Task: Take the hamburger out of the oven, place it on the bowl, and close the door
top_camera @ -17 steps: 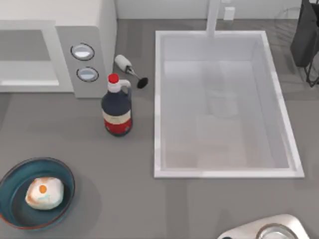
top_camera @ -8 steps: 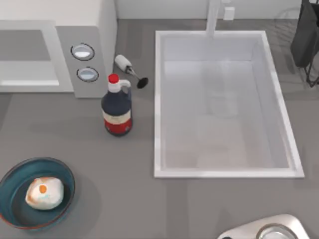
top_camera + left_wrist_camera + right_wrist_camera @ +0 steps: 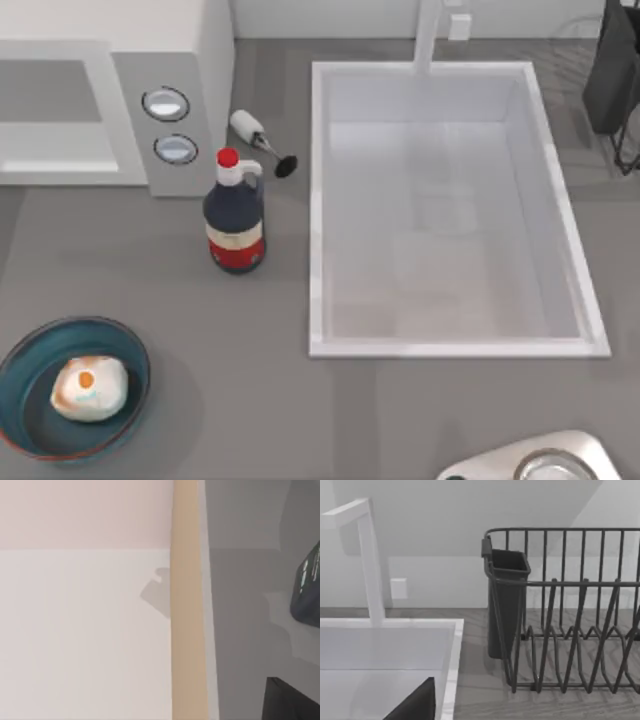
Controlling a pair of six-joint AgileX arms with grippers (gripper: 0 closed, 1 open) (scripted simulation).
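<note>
The hamburger [image 3: 89, 388] sits in the bowl [image 3: 30, 350] at the near left corner of the grey surface [image 3: 250, 380], and how it lies to either claw cannot be told from these views. The oven [image 3: 180, 60] stands at the far left with its two knobs [image 3: 166, 103] facing the near side, a dark bottle [image 3: 235, 225] just in front of its knob panel and the sink [image 3: 450, 210] to the right. The right wrist view looks at a white tap [image 3: 370, 560] and a dark wire rack [image 3: 570, 610] holding a dark cup [image 3: 506, 600]
</note>
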